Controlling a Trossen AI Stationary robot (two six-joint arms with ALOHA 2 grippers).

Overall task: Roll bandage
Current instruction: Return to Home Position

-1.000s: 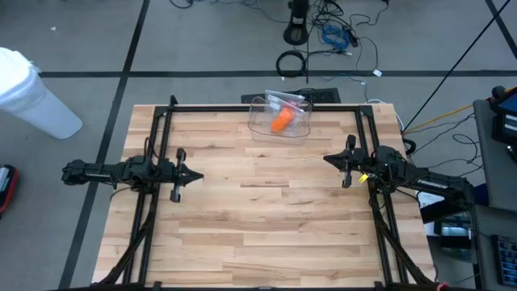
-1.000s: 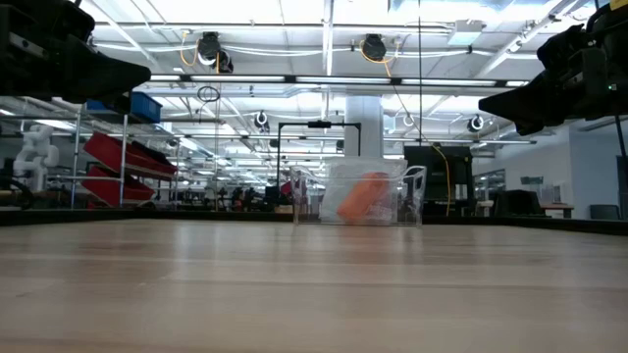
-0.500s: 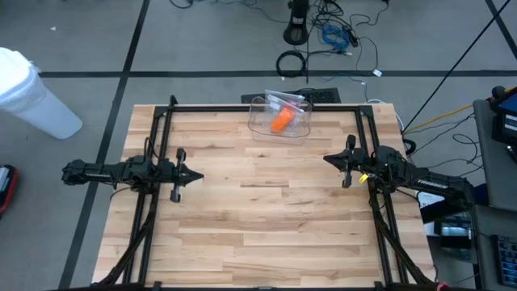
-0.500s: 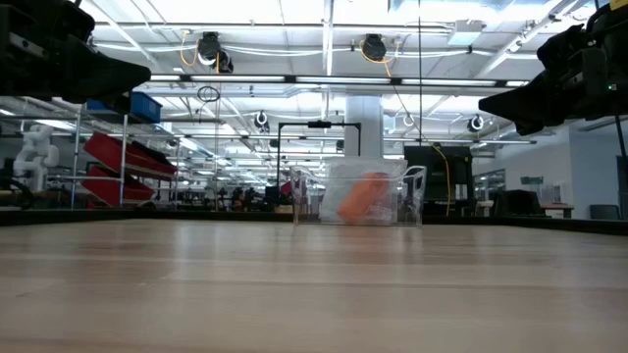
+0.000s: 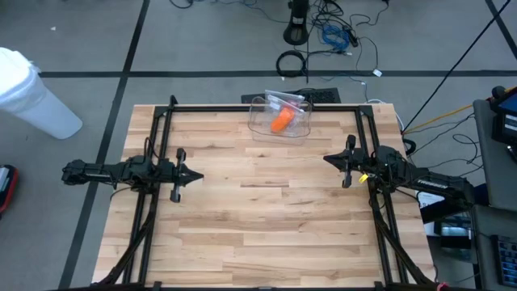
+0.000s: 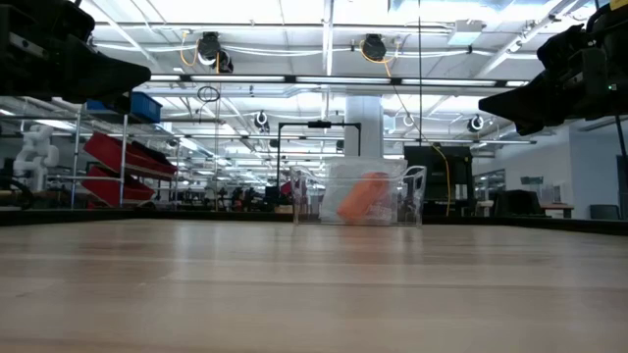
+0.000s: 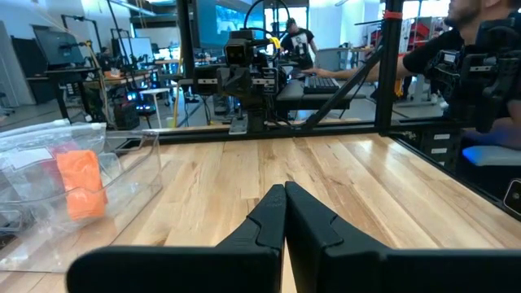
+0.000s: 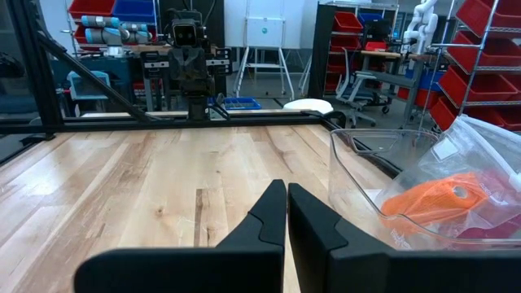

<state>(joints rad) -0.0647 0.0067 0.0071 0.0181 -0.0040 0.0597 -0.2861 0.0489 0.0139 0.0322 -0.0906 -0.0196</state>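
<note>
High view: left pincer [image 5: 197, 174], fingers pressed together, empty, over the left edge of the pale wooden bench [image 5: 258, 226]; orange rolled bandage [image 5: 281, 122] inside the clear plastic bin [image 5: 300, 130] at mid far edge; right pincer [image 5: 327, 159] likewise closed, empty, by the right edge.

A grey floor [image 5: 97, 40] crossed by dark lines surrounds the wooden tabletop [image 5: 258, 234]. Well behind the left end effector [image 5: 196, 173], off the tabletop, stands a white bin [image 5: 32, 93]. Ahead of the same end effector, past the far rail, a person [image 7: 480, 57] sits at a desk. Loose cables [image 5: 331, 32] lie on the floor. Ahead of the right end effector [image 5: 327, 159], shelving holds red bins [image 6: 118, 162] under bright ceiling lights [image 6: 324, 12].
</note>
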